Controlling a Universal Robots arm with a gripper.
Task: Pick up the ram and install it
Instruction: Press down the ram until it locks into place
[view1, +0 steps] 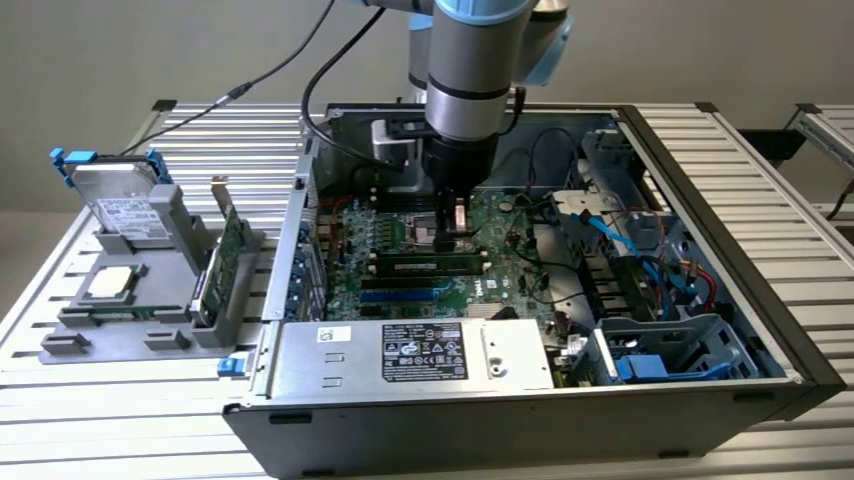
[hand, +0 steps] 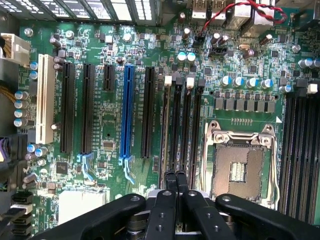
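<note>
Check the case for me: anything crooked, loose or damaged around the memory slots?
Nothing stands out. The claw is shut over the memory slots, next to the empty CPU socket. The slots and the motherboard look intact.

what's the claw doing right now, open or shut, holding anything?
Claw: shut, fingers pressed together with nothing between them, low over the motherboard beside the memory slots.
</note>
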